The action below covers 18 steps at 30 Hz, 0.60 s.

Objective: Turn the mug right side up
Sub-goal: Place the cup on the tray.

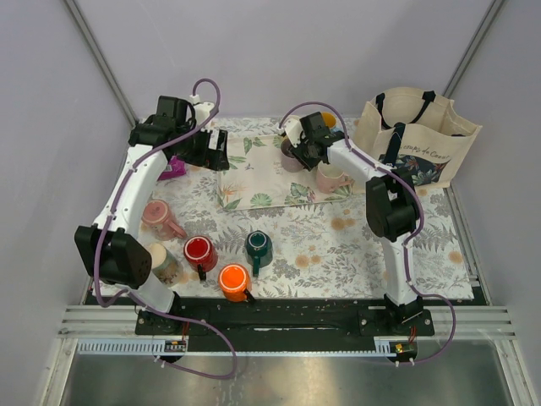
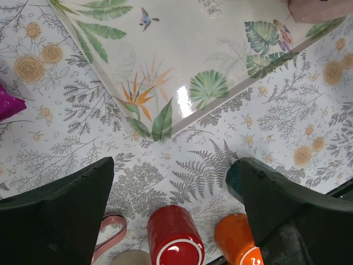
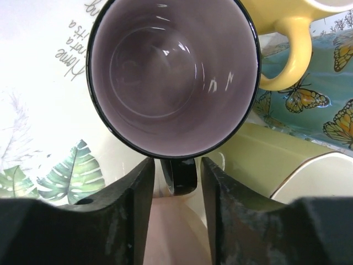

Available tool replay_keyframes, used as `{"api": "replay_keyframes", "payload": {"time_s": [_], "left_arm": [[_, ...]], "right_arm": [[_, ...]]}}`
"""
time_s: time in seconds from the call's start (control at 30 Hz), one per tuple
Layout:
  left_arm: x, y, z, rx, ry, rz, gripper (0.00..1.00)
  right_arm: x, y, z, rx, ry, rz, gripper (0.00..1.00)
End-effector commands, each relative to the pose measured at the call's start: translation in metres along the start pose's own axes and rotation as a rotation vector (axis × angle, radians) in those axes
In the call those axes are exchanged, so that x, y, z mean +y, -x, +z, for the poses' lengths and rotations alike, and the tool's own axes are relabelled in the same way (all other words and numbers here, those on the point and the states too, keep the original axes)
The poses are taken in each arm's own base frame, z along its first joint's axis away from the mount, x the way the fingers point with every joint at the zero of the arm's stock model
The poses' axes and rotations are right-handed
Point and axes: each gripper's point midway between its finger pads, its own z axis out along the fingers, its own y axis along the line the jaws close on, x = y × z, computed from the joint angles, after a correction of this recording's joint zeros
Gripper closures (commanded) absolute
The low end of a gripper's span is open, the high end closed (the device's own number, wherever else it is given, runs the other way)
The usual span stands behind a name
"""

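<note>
Left claw (image 2: 171,171) hangs wide open, well apart from mug (image 1: 158,215).

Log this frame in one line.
left gripper open, hovering near tray corner | right gripper open, straddling handle of upright mauve mug | salmon mug untouched, near-left of tray

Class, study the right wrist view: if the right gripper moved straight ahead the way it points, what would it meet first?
The right gripper would first meet the dark handle of the mauve-lined mug, sitting between its fingers, then probably the mug's wall; depth is unclear.
</note>
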Motion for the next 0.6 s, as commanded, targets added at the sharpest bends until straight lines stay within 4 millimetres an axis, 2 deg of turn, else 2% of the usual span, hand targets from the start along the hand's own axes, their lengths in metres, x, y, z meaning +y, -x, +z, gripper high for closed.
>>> {"api": "replay_keyframes", "payload": {"time_s": [0.0,0.07,0.13,0.17,0.2,0.23,0.3,0.37,0.4,0.43,0.57], "left_arm": [[-0.005,0.009,-0.022,-0.074,0.037,0.041,0.01],[-0.003,0.009,-0.025,-0.079,0.071,0.058,0.01],[-0.004,0.012,-0.033,-0.098,0.103,0.072,0.01],[-0.006,0.015,-0.038,-0.112,0.126,0.088,0.01],[-0.01,0.017,-0.043,-0.125,0.142,0.117,0.01],[-0.014,0.015,-0.047,-0.117,0.152,0.169,0.01],[-0.021,0.007,-0.053,-0.079,0.205,0.356,0.01],[-0.021,0.001,-0.06,-0.042,0.338,0.554,0.01],[-0.023,-0.006,-0.06,-0.012,0.333,0.64,0.01],[-0.028,-0.011,-0.061,0.004,0.334,0.68,0.01],[-0.043,-0.02,-0.064,-0.037,0.281,0.685,0.01]], "right_arm": [[-0.013,0.042,-0.047,-0.13,-0.013,0.03,0.48],[-0.011,0.055,-0.065,-0.169,0.012,0.038,0.38],[-0.011,0.066,-0.085,-0.211,0.028,0.063,0.24],[-0.01,0.072,-0.096,-0.231,0.036,0.076,0.1],[-0.01,0.078,-0.11,-0.256,0.037,0.091,0.01],[-0.012,0.083,-0.128,-0.283,0.029,0.096,0.0],[-0.014,0.083,-0.152,-0.29,0.014,0.097,0.0],[-0.012,0.066,-0.164,-0.241,0.0,0.079,0.0],[-0.013,0.052,-0.168,-0.198,-0.02,0.075,0.01],[-0.013,0.038,-0.171,-0.156,-0.048,0.078,0.0],[0.007,-0.016,-0.172,-0.05,-0.041,0.035,0.01]]}}
